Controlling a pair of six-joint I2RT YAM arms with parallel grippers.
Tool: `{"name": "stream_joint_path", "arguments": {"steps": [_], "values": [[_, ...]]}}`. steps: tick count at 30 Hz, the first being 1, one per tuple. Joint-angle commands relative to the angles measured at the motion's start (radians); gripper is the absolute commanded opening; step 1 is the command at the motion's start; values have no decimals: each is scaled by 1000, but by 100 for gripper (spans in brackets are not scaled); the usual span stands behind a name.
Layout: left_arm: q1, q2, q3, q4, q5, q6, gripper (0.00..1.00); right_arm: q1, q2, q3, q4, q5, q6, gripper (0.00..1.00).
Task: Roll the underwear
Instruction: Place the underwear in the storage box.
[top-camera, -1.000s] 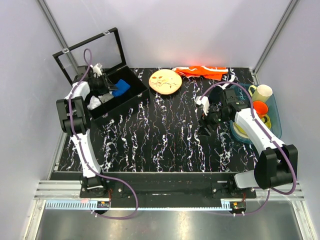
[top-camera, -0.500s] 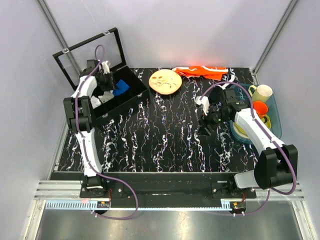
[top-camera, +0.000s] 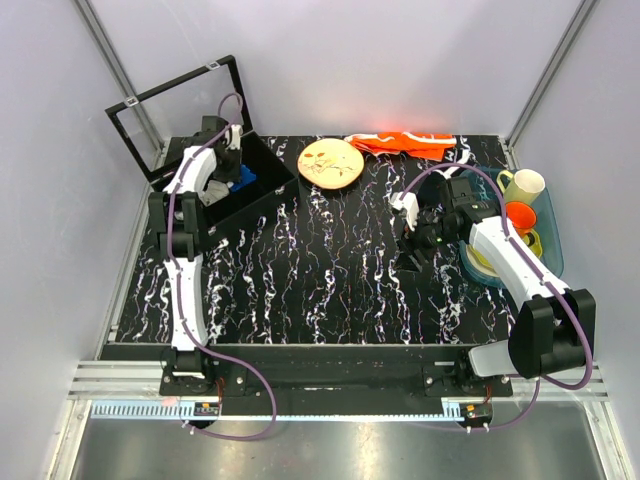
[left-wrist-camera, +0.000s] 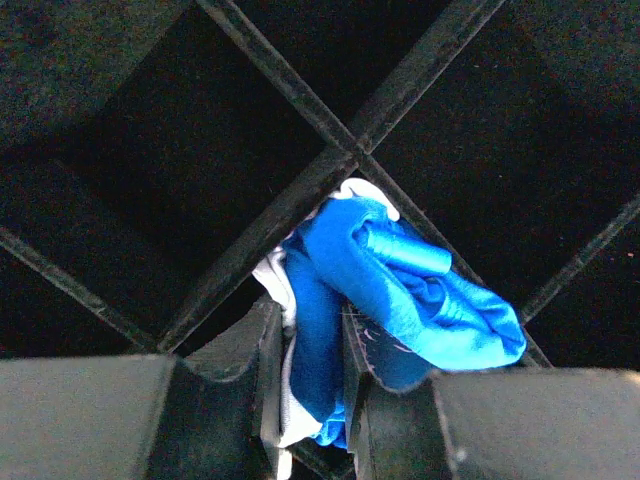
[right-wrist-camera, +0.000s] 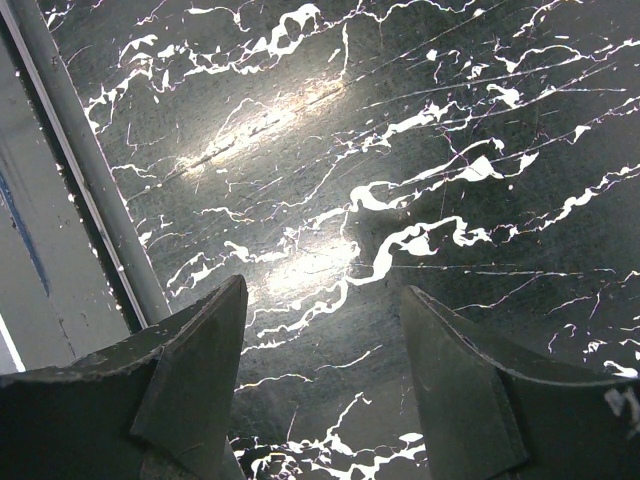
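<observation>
While the left fingers pinch the crumpled blue underwear in the black divided box, rolling is not yet begun — the right fingers hang spread above the tabletop.

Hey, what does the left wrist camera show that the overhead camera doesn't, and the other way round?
Only the left wrist view shows the grip itself: the left pincer is shut on a fold of the blue underwear, above the box's crossing dividers. Only the overhead view shows the rest of the table: the round plate, the orange cloth, the cups and the right pincer over the marbled tabletop. Both show blue underwear at the black box.
</observation>
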Motion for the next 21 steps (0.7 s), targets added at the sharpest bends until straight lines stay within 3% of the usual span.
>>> {"name": "stream_joint_path", "arguments": {"steps": [1,11,16,21], "values": [[-45,86,31,-85,-42,47,11,2,-24,0,8,-1,-1,72],[-29,-24,29,-69,23,39,28,-7,-32,1,4,-12,-3,72],[-4,-120,26,-30,79,19,44,-7,-29,0,-2,-17,-9,72],[-4,-160,31,-20,129,8,49,-7,-25,0,-7,-23,-13,72]]}}
